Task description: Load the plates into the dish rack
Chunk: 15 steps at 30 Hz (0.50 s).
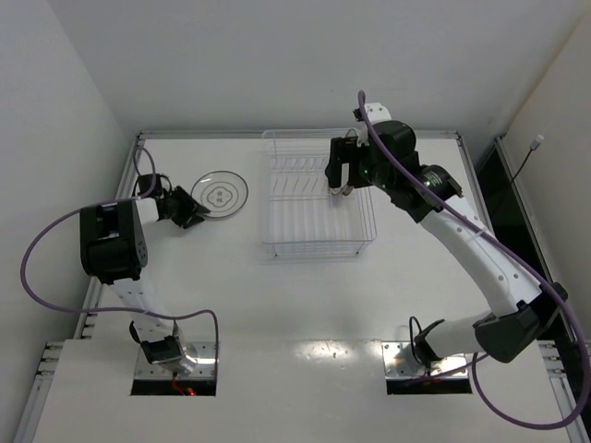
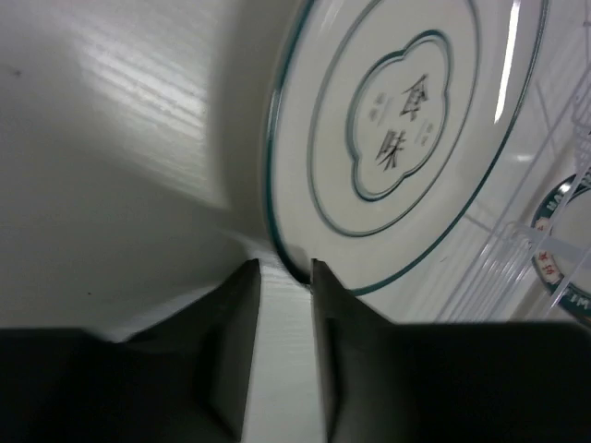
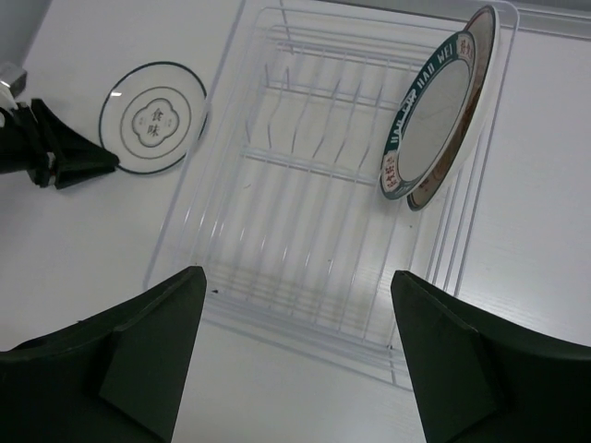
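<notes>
Left gripper (image 2: 282, 272), jaws narrowly spread, is at the rim of the ringed plate (image 2: 397, 120), nine o'clock of the dish rack (image 1: 277, 198). Right gripper (image 3: 294, 314), jaws wide apart, hangs above the rack, where two plates (image 3: 429, 115) stand.

Robot lab cell, plain white walls (image 1: 277, 55), white table (image 1: 305, 295) w/ bolted arms (image 1: 115, 245), purple cables (image 1: 24, 268).

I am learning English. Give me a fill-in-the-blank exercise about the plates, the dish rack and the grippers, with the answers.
In the clear wire dish rack stand ___ plates, one teal-rimmed, one brown-rimmed.
The white round plate with thin dark rings lies flat on the ___.
The gripper pointing at that plate's rim is the ___ one.
The right gripper, above the rack, is ___ and empty.
Answers: two; table; left; open.
</notes>
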Each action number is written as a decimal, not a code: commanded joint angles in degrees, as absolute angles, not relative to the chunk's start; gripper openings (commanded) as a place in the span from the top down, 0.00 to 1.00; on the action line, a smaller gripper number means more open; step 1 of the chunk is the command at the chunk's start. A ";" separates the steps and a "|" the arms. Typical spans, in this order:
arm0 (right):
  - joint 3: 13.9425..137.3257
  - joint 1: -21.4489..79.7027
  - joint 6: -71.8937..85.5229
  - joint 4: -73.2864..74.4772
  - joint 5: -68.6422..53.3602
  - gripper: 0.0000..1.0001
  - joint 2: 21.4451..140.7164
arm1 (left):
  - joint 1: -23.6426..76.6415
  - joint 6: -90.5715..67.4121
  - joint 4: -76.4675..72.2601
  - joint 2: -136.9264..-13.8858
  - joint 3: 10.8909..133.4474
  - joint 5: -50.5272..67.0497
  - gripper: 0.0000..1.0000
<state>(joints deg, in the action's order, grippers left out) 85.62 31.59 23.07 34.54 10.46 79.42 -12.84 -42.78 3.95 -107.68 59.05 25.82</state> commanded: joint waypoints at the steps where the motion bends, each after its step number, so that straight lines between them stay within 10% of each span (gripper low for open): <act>1: 86.92 31.03 23.12 32.78 10.63 0.21 76.82 | -13.27 -42.45 5.89 -112.24 57.30 28.56 0.75; 3: 86.92 31.03 23.72 32.78 10.63 0.21 76.29 | -13.27 -42.45 5.89 -111.71 57.30 29.18 1.00; 15: 80.33 29.88 26.71 25.50 -8.42 0.21 78.57 | -13.27 -42.98 -1.66 -86.53 50.19 25.93 1.00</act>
<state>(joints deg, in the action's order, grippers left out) 81.10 30.50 24.91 31.46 0.43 77.41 -13.32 -42.96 3.25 -95.64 51.59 27.22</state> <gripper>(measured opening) 0.790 0.008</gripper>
